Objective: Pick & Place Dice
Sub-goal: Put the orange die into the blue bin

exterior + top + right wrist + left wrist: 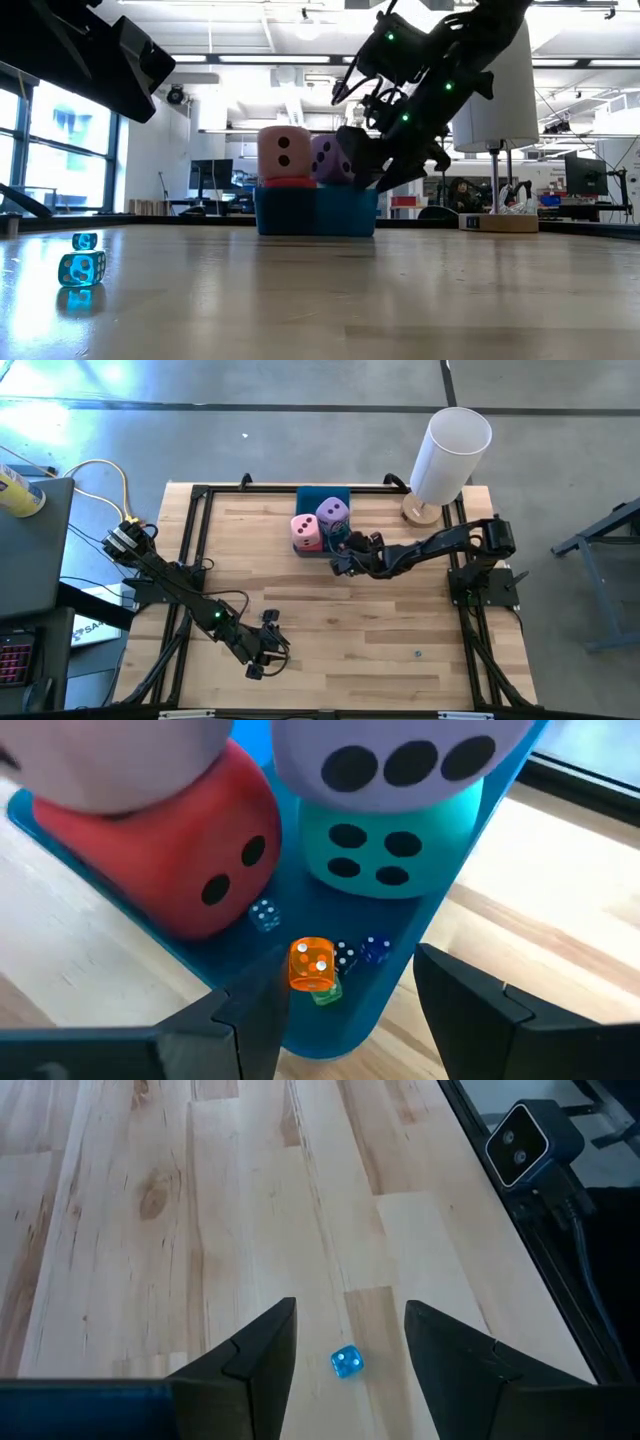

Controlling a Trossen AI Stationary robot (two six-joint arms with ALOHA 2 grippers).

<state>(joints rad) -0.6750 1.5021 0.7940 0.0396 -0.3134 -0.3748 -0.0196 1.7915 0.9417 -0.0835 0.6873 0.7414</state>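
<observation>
Closest to the low camera, a small clear blue die sits on the wooden table near its front left edge, its reflection just under it (a second little blue shape shows right above it, and I cannot tell whether that is another die). From the left wrist the same small blue die lies on the bare boards between the fingers of the left gripper, whose jaws stand apart around it without touching it. That gripper hangs over the front left part of the table, well apart from the tray.

At the back middle stands the blue tray with the four soft dice stacked in it. The pink die sits on top of the red die, and the lilac die rests on the teal die; from the low view the pink die and lilac die rise above the tray wall.

The right gripper reaches in from the right, just beside the tray's front edge. Its jaws are apart and hold nothing. In front of them, on the tray floor, lie a few tiny dice: an orange one, a green one under it, and some small blue ones.

A white cylinder stands on a round wooden base at the back right corner.
</observation>
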